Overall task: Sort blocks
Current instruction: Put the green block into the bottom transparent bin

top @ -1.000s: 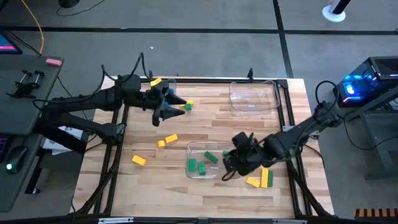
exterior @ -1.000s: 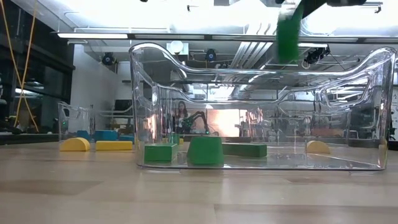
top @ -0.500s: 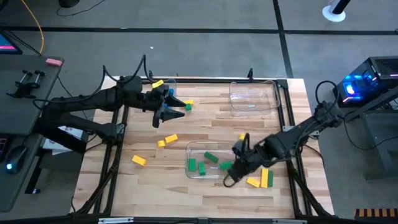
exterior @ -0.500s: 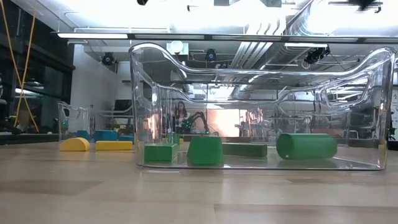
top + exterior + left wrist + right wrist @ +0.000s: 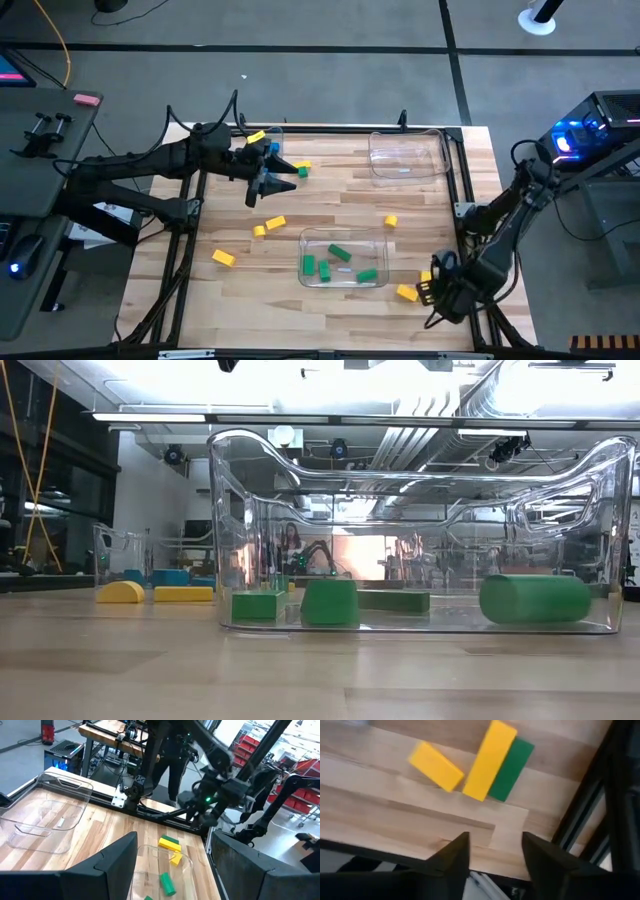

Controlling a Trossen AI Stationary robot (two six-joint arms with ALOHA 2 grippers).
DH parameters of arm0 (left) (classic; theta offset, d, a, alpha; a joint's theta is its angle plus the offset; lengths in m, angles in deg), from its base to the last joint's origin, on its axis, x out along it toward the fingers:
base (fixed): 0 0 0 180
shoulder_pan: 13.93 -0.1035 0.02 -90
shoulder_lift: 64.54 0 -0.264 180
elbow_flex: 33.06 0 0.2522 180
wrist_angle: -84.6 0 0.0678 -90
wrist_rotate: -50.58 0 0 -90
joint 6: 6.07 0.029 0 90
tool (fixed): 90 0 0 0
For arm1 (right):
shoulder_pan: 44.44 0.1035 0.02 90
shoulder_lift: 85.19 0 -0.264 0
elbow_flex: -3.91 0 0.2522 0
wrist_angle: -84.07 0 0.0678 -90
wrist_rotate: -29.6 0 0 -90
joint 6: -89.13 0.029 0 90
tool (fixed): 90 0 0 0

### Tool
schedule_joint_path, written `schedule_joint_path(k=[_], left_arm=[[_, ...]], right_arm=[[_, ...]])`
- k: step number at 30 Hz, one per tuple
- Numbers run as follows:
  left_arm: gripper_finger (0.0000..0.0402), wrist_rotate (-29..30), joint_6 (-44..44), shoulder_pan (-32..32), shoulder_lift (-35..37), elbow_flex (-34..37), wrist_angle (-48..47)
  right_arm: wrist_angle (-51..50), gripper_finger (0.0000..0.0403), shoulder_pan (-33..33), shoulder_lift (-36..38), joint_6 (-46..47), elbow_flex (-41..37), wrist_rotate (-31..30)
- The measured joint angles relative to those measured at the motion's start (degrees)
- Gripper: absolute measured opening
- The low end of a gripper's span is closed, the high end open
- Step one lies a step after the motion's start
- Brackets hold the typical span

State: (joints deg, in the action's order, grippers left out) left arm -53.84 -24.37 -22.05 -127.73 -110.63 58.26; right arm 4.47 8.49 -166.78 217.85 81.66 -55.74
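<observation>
No brand or writing can be read on any of the blocks or trays. The near clear tray (image 5: 345, 258) sits at the table's front middle and holds four green blocks; the green cylinder (image 5: 534, 599) lies on its side near the tray's right wall in the low view, its long axis running across that view, and beside it stand a green wedge-like block (image 5: 330, 602) and a flat green bar (image 5: 258, 605). The right gripper (image 5: 437, 297) hangs at the table's front right corner, fingers spread and holding nothing; right beneath it lie a long yellow bar (image 5: 489, 760) pressed side by side against a green bar (image 5: 510, 762), both slanting the same way, with a shorter yellow block (image 5: 436, 766) just beside them at an angle. The left gripper (image 5: 272, 178) hovers near the back left, over by a second tray (image 5: 272, 135) that is mostly hidden under the arm; its fingers stand apart and empty. Loose yellow blocks (image 5: 270, 225) are scattered on the wood between the trays. A third tray (image 5: 408, 156) stands at the back right, a pale strip lying inside it.
</observation>
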Motion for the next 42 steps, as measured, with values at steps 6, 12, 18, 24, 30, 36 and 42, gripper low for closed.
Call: schedule_joint_path(k=[6,12,18,24,30,36,42], left_arm=[[0.0239,0.0,0.0,-0.1,0.0,0.0,0.0],[0.0239,0.1,-0.5,-0.1,0.0,0.0,0.0],[0.0239,0.1,-1.1,-0.1,0.0,0.0,0.0],[0.0239,0.1,-1.1,-0.1,0.0,0.0,-0.1],[0.0239,0.4,-1.1,-0.1,0.0,0.0,-0.1],[0.0239,2.7,-1.0,-0.1,0.0,0.0,-0.1],[0.0239,3.0,-1.0,-0.1,0.0,0.0,-0.1]], right_arm=[[11.6,0.0022,-2.4,0.1,-3.3,-9.8,1.1],[14.4,0.0003,-7.6,0.1,-13.4,-14.0,2.0],[15.2,0.0002,-10.7,0.1,-19.1,-17.9,5.0],[19.4,0.0001,-11.8,0.1,-19.7,-21.0,5.1],[19.9,0.0001,-12.2,0.1,-19.7,-21.9,4.9],[21.0,0.0000,-12.9,0.1,-21.5,-21.9,4.6],[21.8,0.0000,-14.7,0.1,-23.8,-21.9,3.5]])
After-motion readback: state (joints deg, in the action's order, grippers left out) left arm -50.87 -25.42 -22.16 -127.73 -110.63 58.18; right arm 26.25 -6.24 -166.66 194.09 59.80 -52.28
